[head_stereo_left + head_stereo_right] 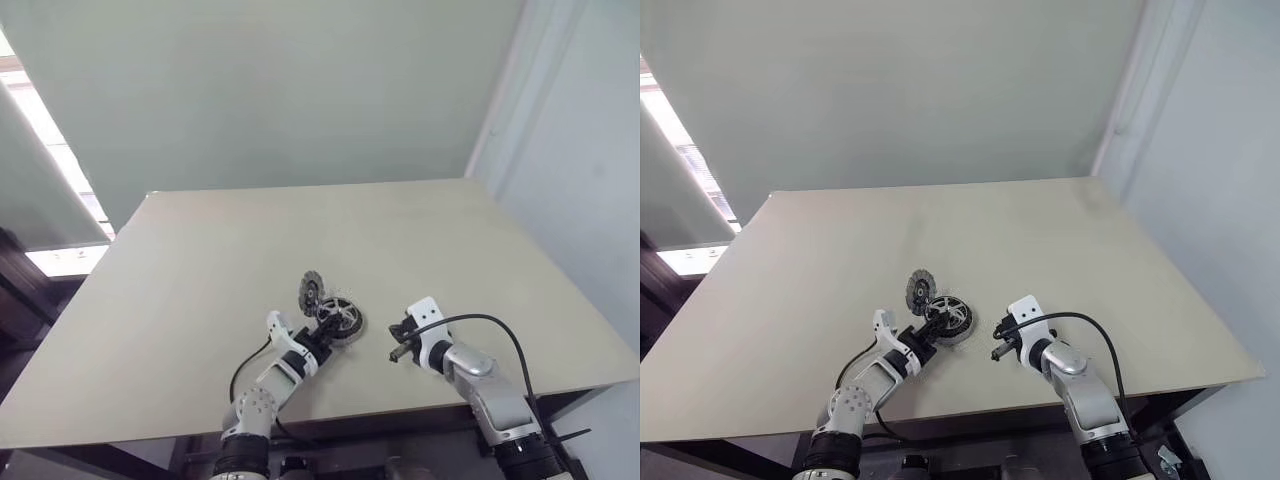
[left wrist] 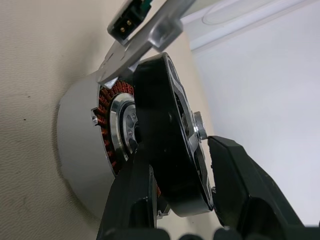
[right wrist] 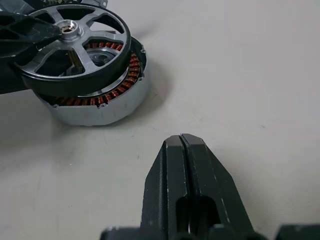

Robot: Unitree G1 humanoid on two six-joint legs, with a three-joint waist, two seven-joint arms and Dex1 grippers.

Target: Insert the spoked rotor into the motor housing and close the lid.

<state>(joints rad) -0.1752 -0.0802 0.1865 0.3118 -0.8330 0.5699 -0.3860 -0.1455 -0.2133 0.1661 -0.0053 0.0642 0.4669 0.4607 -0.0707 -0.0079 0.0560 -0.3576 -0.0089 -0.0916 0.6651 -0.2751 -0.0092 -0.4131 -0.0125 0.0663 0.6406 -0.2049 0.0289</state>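
Spoked rotor pinched by left gripper, tilted half over motor housing; level it, centre hub, press down. Right gripper pressed together, apart from both.

The left gripper is clamping the rotor by its hub, holding it tilted against the housing, whose copper windings are showing at ten o'clock of the rotor
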